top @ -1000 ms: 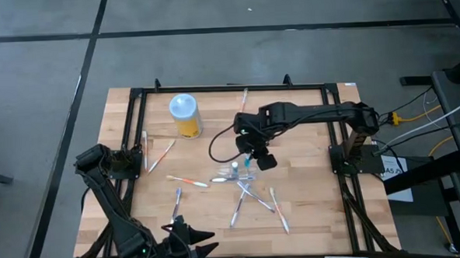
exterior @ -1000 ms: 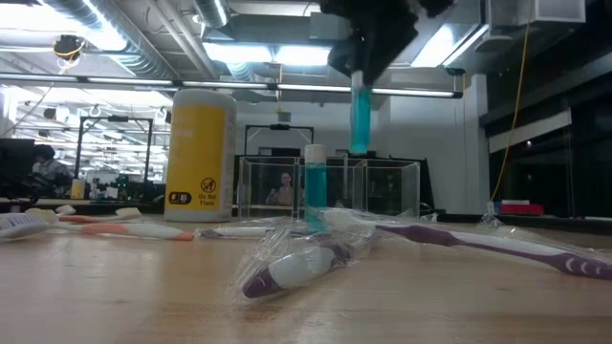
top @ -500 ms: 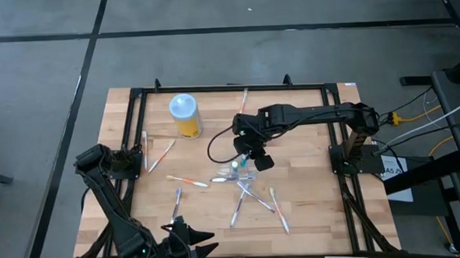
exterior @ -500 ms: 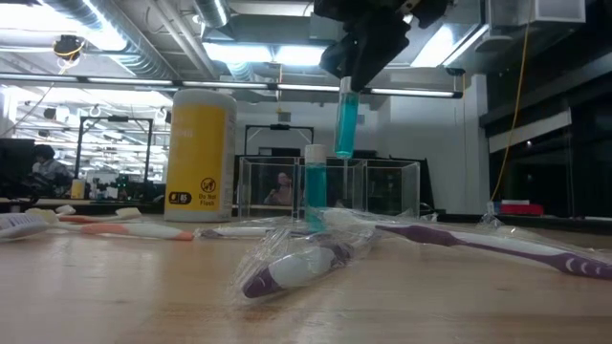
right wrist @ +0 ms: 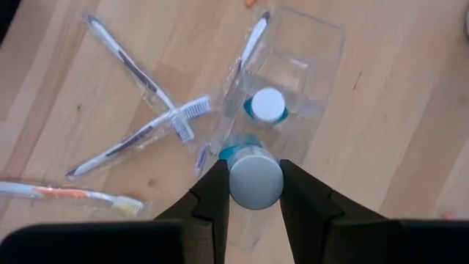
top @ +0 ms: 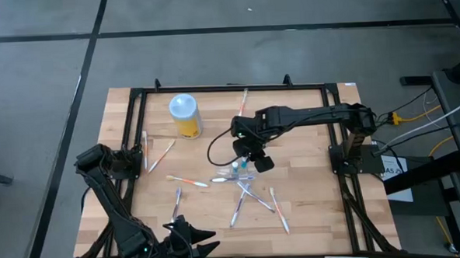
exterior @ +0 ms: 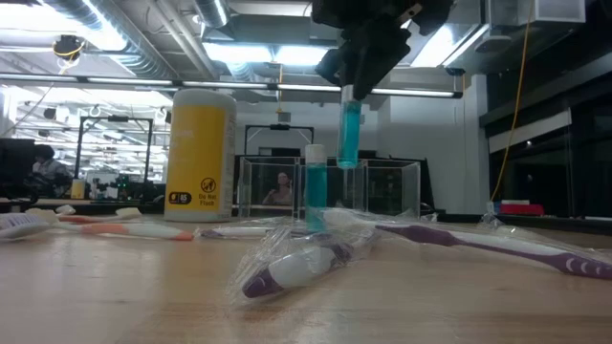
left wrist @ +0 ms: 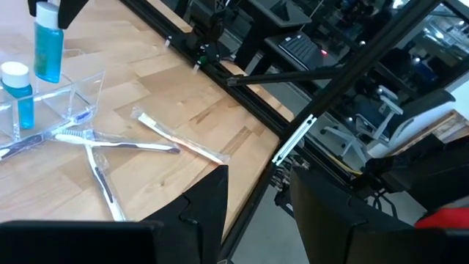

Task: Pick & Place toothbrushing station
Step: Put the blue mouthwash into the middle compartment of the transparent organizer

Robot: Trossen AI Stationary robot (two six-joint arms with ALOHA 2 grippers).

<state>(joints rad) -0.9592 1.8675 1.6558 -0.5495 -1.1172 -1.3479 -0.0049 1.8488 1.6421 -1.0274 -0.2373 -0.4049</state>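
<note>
Tabletop point(top: 311, 195) contents, listed from the left edge to the right edge.

Left gripper point(top: 189, 233): parked at the near edge, fingers spread, nothing held.

Yellow canister point(top: 185, 116): upright toward the far left corner, well clear of the work.

Loose toothbrushes: orange-pink toothbrush point(top: 189, 181) and a blue-purple toothbrush point(top: 177, 201) left of centre; several wrapped ones crossed near the middle point(top: 252, 196). None of these is stowed yet, by the look of it.

Clear holder point(right wrist: 293, 81): centre of the tabletop, one blue bottle point(right wrist: 267, 105) with a white cap already standing inside.

Right gripper point(right wrist: 254, 192): above the holder, pinching a second blue bottle point(exterior: 350, 134) by its cap end, clear of the surface.

Progress, as judged: early; one bottle placed, one about to be lowered, brushes remaining.

Obstruction: a wrapped brush point(right wrist: 248, 45) lying flat alongside the holder; the seated bottle narrows the free space.
</note>
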